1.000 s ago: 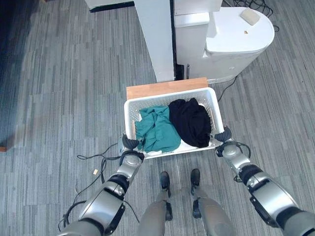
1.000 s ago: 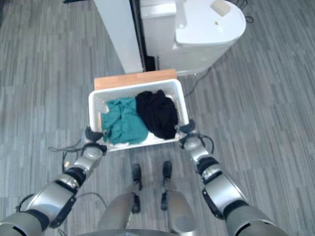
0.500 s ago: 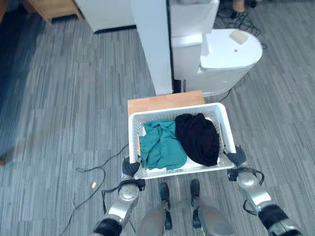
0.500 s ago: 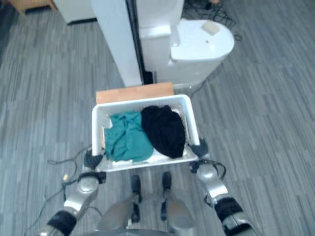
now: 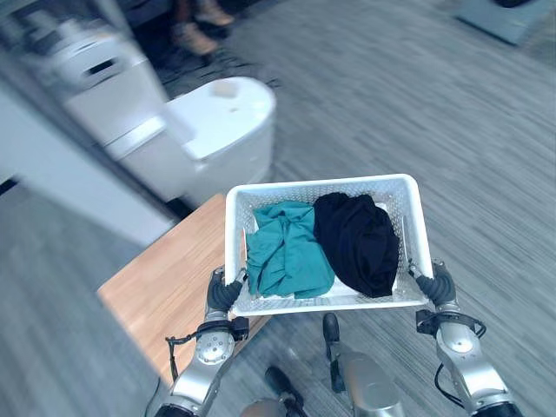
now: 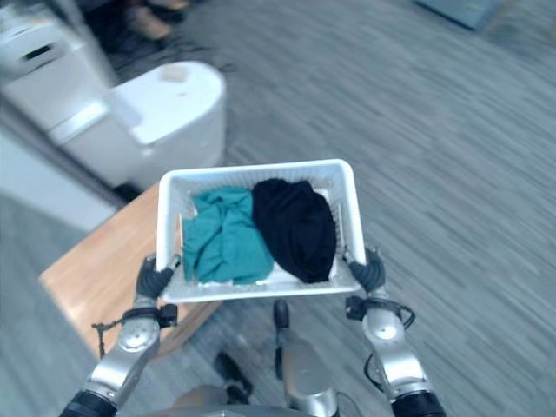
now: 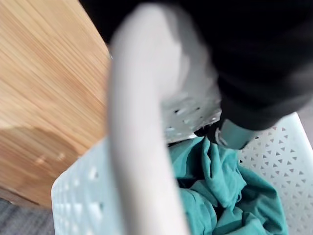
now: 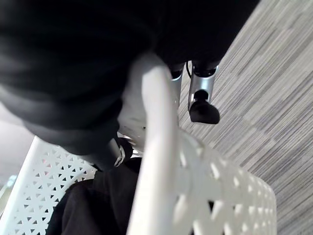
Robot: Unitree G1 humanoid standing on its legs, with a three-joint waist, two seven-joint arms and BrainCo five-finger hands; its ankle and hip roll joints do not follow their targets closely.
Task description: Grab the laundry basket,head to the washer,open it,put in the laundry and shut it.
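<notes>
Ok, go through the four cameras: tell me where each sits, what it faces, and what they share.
Left eye view: on the head, looking down at the basket, held by the left hand and right hand over a wooden table.
Right eye view: beside it, same scene; washer beyond.
Left wrist view: on the left wrist, along the basket rim at the teal cloth.
Right wrist view: on the right wrist, along the rim at the black cloth.
All share the basket.

My two head eyes look steeply down on the laundry basket (image 5: 323, 187); each wrist camera sits tight against its rim, sharing its inside.
</notes>
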